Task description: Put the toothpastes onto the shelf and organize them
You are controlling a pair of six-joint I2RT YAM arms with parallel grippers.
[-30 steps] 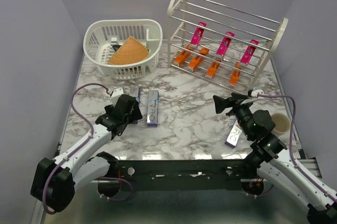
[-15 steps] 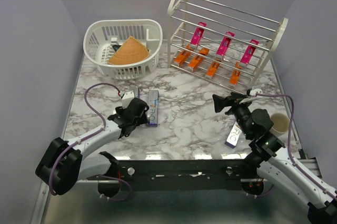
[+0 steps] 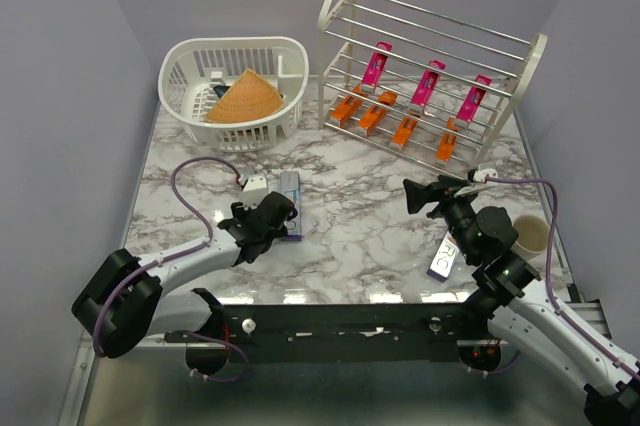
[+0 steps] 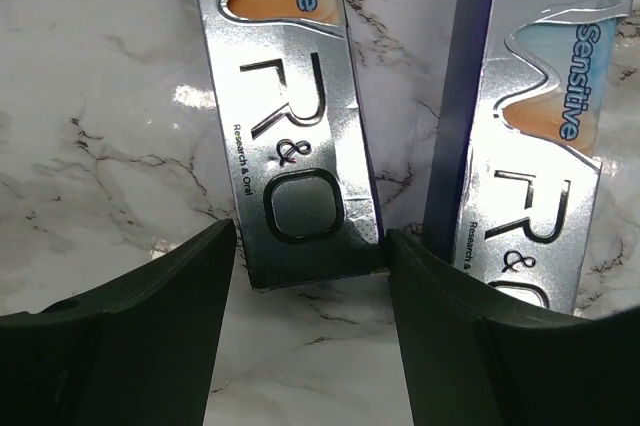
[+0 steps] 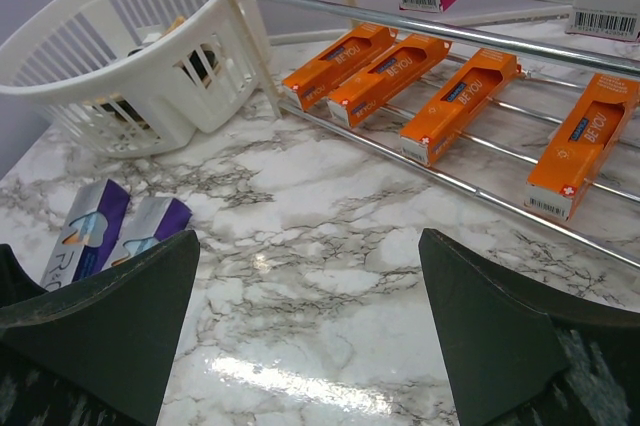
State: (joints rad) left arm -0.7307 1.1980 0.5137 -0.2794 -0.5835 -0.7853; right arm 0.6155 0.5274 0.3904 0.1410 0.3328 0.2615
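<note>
Silver toothpaste carton (image 4: 290,126) is lying with its end between the spread fingers of the left gripper (image 4: 310,241) (unclamped). Right gripper (image 5: 308,246) is hanging agape, empty.

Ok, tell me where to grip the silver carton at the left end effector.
Pinch the silver carton's near end across its narrow width, from above: it lies flat, that end between the left end effector's fingers. The neighbouring carton lies close beside.

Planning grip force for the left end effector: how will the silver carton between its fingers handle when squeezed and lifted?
The silver carton looks glossy, probably slippery. Its flat box shape should stay stiff and not roll. The left end effector flanks only its end, so it may tilt.
</note>
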